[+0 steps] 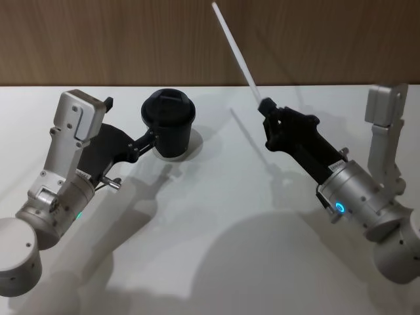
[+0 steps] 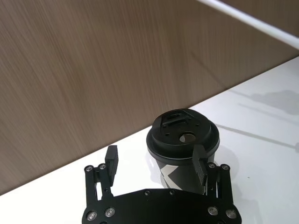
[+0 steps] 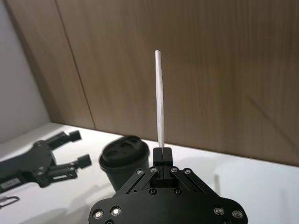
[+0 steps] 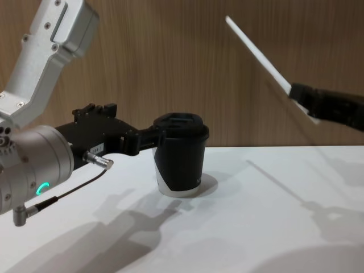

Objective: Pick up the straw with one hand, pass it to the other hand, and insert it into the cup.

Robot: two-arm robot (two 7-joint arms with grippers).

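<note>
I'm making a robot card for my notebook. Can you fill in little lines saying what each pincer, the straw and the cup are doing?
left pincer: open, cup just beyond its fingertips; touching or not, cannot tell
right pincer: shut on the straw's lower end, raised above the table
straw: slanted, free end up in the air, leaning toward the cup's side
cup: upright on the table, lid on, small hole in the lid
straw in cup: not yet
</note>
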